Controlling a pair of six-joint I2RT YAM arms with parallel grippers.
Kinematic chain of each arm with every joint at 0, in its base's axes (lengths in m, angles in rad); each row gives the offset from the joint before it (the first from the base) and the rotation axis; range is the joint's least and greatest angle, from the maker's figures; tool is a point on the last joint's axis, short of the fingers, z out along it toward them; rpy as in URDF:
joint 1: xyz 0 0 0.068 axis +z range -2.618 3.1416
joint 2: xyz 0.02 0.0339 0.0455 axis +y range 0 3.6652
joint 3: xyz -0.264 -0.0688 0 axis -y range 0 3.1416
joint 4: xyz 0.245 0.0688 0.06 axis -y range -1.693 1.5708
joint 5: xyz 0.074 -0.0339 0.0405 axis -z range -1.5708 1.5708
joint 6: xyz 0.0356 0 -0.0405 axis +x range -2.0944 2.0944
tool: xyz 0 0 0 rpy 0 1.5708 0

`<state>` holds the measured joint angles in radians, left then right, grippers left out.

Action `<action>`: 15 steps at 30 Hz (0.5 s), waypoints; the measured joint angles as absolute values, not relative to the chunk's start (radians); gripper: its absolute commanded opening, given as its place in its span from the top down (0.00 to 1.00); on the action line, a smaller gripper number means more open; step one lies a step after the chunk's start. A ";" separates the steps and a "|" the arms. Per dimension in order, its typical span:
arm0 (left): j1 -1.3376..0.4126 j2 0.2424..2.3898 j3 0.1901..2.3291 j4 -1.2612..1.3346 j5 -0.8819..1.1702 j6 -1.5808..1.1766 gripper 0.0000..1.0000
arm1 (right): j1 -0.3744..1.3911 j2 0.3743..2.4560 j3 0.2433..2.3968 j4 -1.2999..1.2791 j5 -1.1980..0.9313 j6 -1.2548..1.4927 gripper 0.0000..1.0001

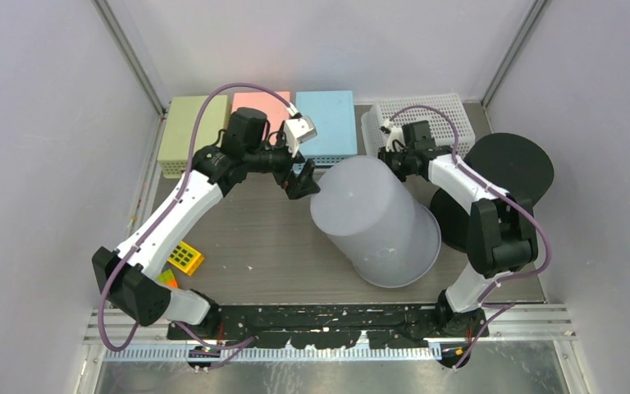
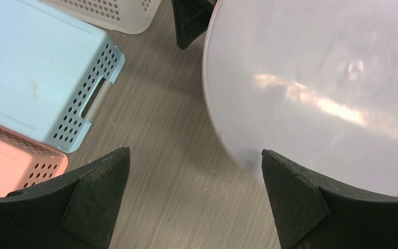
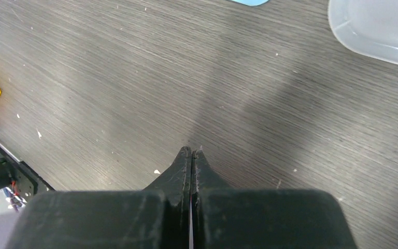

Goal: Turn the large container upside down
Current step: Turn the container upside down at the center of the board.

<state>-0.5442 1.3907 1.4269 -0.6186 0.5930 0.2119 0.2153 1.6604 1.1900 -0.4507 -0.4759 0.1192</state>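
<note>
The large container is a translucent white tub in the middle of the table, tilted, with its flat base up and to the left and its rim low at the near right. My left gripper hangs open just off its left wall. In the left wrist view the tub's base fills the right side. My left gripper holds only bare table between its jaws, the right fingertip at the tub's edge. My right gripper is shut and empty at the tub's far side. In the right wrist view my right gripper is over bare table.
Green, pink and blue baskets lie upturned along the back, with a white perforated basket beside them. A black round tub sits at the right. A yellow block lies near the left arm.
</note>
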 measured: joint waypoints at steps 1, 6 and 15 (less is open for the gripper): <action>-0.544 1.391 1.427 -0.619 0.591 0.212 0.00 | 0.220 1.670 1.191 -0.443 -0.480 0.130 0.99; -0.546 1.391 1.427 -0.619 0.589 0.211 0.00 | 0.235 1.691 1.198 -0.418 -0.487 0.156 0.99; -0.551 1.395 1.448 -0.624 0.617 0.212 0.00 | 0.238 1.694 1.203 -0.393 -0.485 0.169 0.99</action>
